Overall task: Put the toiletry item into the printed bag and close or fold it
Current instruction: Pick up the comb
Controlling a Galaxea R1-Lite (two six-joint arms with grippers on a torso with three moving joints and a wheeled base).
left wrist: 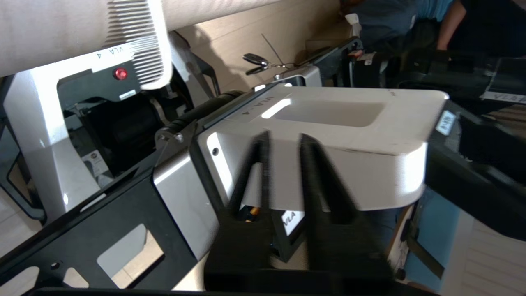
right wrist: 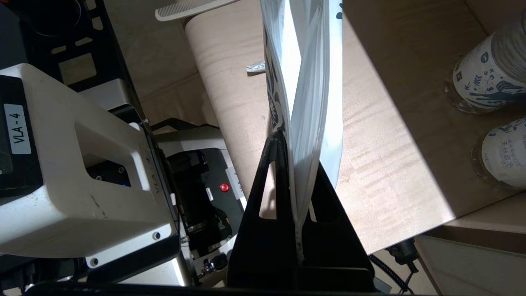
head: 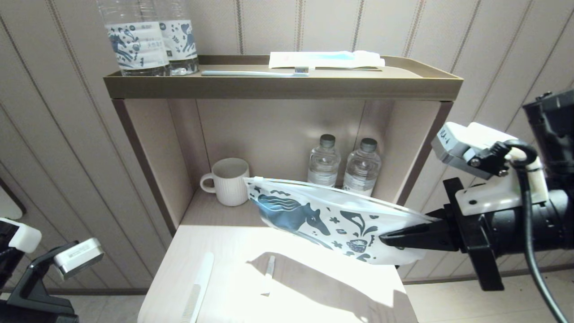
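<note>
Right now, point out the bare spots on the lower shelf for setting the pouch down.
Free: the sunlit stretch between the comb and small sachet, and right of the sachet, under the printed bag the right gripper holds. Crowded: the back, with mug and bottles.

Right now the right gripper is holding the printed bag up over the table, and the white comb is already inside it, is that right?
Not quite. The right gripper does hold the printed bag up over the table, but the head view shows the white comb lying on the table near its front left edge, outside the bag.
</note>
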